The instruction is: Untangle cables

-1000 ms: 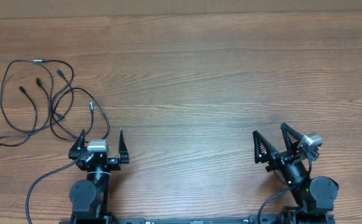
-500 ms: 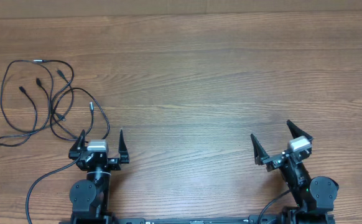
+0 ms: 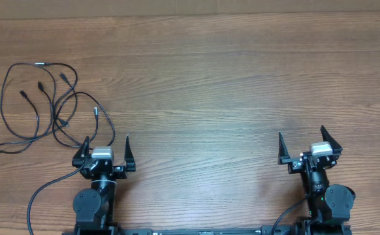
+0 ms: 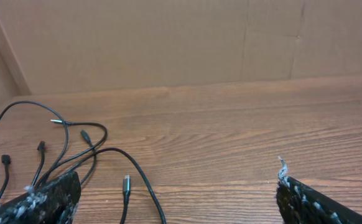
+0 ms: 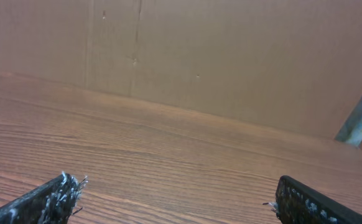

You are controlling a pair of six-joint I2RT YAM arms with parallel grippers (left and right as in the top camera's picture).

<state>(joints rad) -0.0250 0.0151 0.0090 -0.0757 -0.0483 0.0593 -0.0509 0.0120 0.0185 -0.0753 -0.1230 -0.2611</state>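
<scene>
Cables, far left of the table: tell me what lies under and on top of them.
Only the wooden table lies under the cables. Nothing rests on them, though they cross one another. The open left hand's fingertip hides a short stretch of one loop.

Matt wood-grain table (image 3: 229, 78), silver-tipped cables (image 3: 40, 98)

Cables (image 3: 53, 108) at the left edge of the table (image 3: 209, 78).
They lie in loose loops on the surface, just behind the left gripper (image 3: 106, 141), which sits at the near edge. The right gripper (image 3: 301, 134) sits at the near edge toward the right corner, well apart from them.
</scene>
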